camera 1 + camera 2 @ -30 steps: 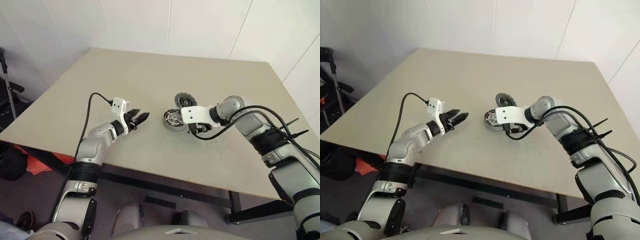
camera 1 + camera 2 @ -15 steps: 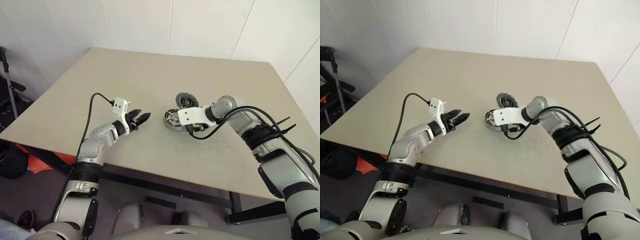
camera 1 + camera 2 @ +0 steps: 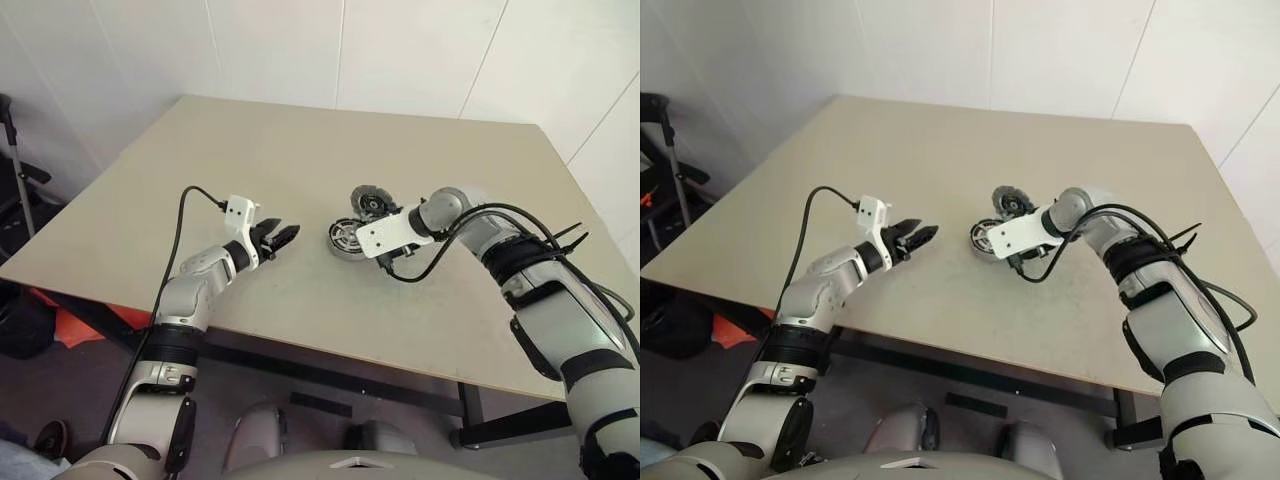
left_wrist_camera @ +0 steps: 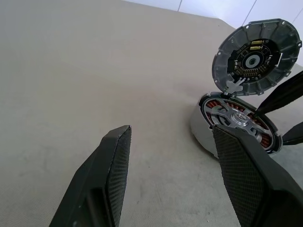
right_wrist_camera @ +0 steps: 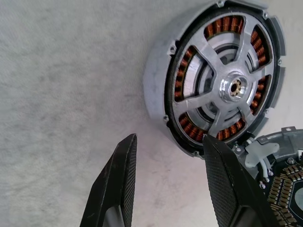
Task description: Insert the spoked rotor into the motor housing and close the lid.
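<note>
Near the middle of the frame, the right pincer (image 5: 165,189) pointed down at the bench (image 3: 300,150), its fingers parted and holding nothing, just beside the motor housing (image 5: 161,90). The spoked rotor (image 5: 227,85) sat inside the housing's ring of copper windings. The lid (image 4: 258,56) stood tilted up at the housing's far edge. Left of centre, the left pincer (image 3: 282,238) hung open and empty, well apart from the housing.
</note>
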You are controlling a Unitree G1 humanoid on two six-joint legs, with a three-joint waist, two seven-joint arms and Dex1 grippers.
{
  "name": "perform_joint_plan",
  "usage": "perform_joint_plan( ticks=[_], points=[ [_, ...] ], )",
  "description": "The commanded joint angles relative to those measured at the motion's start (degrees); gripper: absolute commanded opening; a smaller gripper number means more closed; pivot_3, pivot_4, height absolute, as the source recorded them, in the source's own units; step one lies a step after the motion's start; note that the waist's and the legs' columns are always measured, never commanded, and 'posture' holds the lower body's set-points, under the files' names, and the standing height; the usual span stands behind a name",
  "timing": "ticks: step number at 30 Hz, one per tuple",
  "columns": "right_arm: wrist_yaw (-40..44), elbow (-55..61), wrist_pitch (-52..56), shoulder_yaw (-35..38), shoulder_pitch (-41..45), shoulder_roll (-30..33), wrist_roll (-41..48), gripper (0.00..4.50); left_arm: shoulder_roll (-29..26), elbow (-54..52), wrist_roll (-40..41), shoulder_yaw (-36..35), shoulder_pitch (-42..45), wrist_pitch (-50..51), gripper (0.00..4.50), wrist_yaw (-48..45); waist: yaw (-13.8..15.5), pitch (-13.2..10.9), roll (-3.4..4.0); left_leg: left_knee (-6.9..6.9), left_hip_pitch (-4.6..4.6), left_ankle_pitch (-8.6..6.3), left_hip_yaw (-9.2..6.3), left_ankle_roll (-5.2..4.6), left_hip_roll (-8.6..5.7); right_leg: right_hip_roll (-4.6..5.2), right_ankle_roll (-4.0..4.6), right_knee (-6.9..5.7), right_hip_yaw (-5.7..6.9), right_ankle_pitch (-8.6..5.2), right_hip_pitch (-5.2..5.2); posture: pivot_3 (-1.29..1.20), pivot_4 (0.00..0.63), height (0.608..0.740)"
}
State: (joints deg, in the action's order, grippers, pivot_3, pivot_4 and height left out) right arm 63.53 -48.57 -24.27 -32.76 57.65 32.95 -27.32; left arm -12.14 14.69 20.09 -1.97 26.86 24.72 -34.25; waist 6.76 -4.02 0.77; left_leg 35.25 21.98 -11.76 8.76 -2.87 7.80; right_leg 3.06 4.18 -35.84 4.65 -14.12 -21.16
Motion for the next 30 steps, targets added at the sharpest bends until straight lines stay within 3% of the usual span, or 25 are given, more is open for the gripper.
perform_joint_plan(
  ticks=[1, 8, 21, 25, 30],
  points=[
    [-1.52, -2.23, -1.93, 0.27, 2.15, -0.95, -0.87, 2.05, -0.21, -1.5, 0.03, -0.57, 0.99, -1.54, 2.91, -0.05, -0.13, 0.0, 0.0, 0.0, -0.01, 0.0, 0.0, 0.0, 0.0, 0.0, 0.0, 0.0, 0.0, 0.0, 0.0, 0.0, 0.0, 0.74],
    [0.06, -2.19, -4.53, 0.71, 1.76, -0.68, -0.65, 0.08, -0.5, -1.3, -0.03, -0.92, 1.04, -1.74, 2.91, 0.16, -0.9, 0.0, 0.0, 0.03, -0.02, 0.0, 0.0, -0.01, 0.0, 0.01, 0.0, -0.03, 0.0, 0.0, 0.03, 0.0, 0.0, 0.74],
    [1.87, 0.64, 1.2, 3.28, 0.85, -1.51, 2.07, 0.04, -0.66, -0.07, -0.31, -1.14, 1.76, -2.45, 2.91, 0.35, -0.98, 0.0, 0.0, 0.06, 0.02, 0.0, -0.01, -0.06, 0.0, 0.01, 0.01, -0.03, 0.01, 0.01, 0.03, 0.0, 0.0, 0.74],
    [13.54, 15.42, 24.36, 8.77, -3.59, -2.22, 11.73, 0.04, -0.42, -0.06, -0.46, -1.17, 1.28, -2.77, 2.91, 0.82, -0.94, 0.0, 0.0, 0.06, 0.06, 0.0, -0.01, -0.09, 0.0, 0.01, 0.01, -0.03, 0.01, 0.01, 0.0, 0.0, 0.0, 0.74],
    [22.96, 37.14, 46.81, 10.37, -11.29, 2.9, 16.84, 0.04, -0.1, -0.64, -0.31, -1.15, 0.38, -2.95, 2.91, 1.35, -0.46, 0.0, 0.0, 0.06, 0.2, -0.07, -0.01, -0.22, 0.02, 0.01, 0.0, 0.01, 0.04, 0.01, -0.08, 0.0, 0.0, 0.74]
  ],
)
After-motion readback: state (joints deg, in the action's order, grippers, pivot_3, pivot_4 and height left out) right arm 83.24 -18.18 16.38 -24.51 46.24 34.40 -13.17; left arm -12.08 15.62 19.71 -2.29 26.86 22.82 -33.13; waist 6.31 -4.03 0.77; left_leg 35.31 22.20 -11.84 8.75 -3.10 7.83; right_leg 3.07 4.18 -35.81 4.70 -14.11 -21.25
